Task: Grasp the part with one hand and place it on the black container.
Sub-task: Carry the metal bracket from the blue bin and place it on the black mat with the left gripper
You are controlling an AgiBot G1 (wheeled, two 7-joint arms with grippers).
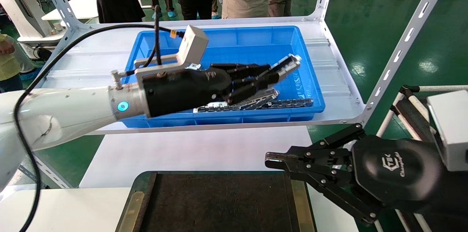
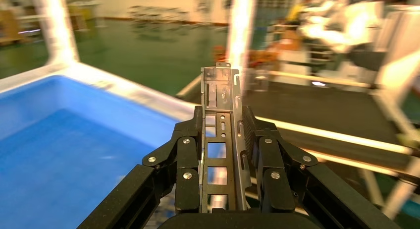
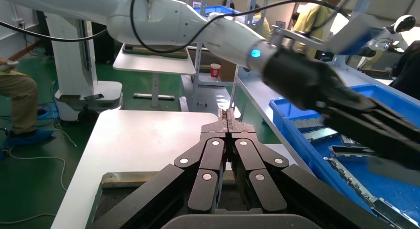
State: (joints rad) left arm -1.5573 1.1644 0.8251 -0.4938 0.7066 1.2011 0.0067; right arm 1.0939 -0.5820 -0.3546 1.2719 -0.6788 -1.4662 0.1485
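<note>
My left gripper point(image 1: 270, 73) is shut on the part point(image 1: 289, 63), a slim silver slotted rail, and holds it in the air over the blue bin point(image 1: 237, 42). In the left wrist view the part point(image 2: 220, 105) sticks out between the closed fingers point(image 2: 185, 140) of the left gripper point(image 2: 221, 115). The black container point(image 1: 219, 202) lies at the near edge of the white table, below and nearer than the bin. My right gripper point(image 1: 268, 160) is shut and empty, parked by the container's right side; it also shows in the right wrist view point(image 3: 228, 115).
Several more metal rails and plates point(image 1: 256, 102) lie in the bin, which rests on a white slotted rack shelf point(image 1: 340, 89). The rack's upright post point(image 1: 398, 49) stands at the right. People stand behind the rack. White table point(image 1: 190, 151) lies between bin and container.
</note>
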